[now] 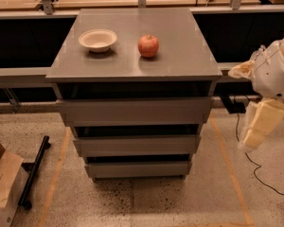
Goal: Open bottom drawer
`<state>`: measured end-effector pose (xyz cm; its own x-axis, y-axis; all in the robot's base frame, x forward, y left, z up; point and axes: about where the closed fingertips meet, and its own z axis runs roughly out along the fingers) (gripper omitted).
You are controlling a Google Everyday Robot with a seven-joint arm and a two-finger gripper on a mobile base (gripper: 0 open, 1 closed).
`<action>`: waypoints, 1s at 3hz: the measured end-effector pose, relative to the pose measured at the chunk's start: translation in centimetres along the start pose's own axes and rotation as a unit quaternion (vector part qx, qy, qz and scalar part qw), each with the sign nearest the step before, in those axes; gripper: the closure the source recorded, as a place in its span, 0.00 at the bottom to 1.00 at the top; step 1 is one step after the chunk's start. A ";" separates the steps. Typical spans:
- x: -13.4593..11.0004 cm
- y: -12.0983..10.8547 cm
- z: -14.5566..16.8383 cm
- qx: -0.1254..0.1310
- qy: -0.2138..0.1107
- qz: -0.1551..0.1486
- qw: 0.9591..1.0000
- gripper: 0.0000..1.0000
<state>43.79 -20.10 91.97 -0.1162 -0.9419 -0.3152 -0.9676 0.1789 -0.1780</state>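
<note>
While the gripper [253, 135] hangs off at the right, pointing down beside the cabinet and well apart from it, nothing shows in its grasp, and it is fully parted. Across from it and lower down, there's the bottom drawer [138, 169], shut, sitting just above the floor under the middle drawer [137, 145] and the top drawer [135, 111]. It looks the narrowest of the three. Its front is a plain flat grey panel with no handle, so it should be stiff and unyielding but smooth, a poor face to pinch. The likely hold is the top edge of that panel, where a dark gap runs between it and the drawer above: hook in behind the lip near the middle and draw straight out. A pull from one end could well skew it in its slides. It ought to run lightly if it is empty, though what is inside is hidden. Up on the surface [180, 56], a bowl [98, 39] and an apple [148, 46] sit loose, so a jerky pull might set the apple rolling.
</note>
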 end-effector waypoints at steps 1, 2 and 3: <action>0.8 0.5 3.6 -0.006 -0.028 -0.020 0.999 0.00; 0.8 0.3 3.9 -0.002 -0.030 -0.026 0.999 0.00; 0.6 0.7 4.2 -0.009 -0.019 -0.038 0.999 0.00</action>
<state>43.99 -19.33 87.71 -0.0335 -0.9408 -0.3373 -0.9773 0.1015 -0.1858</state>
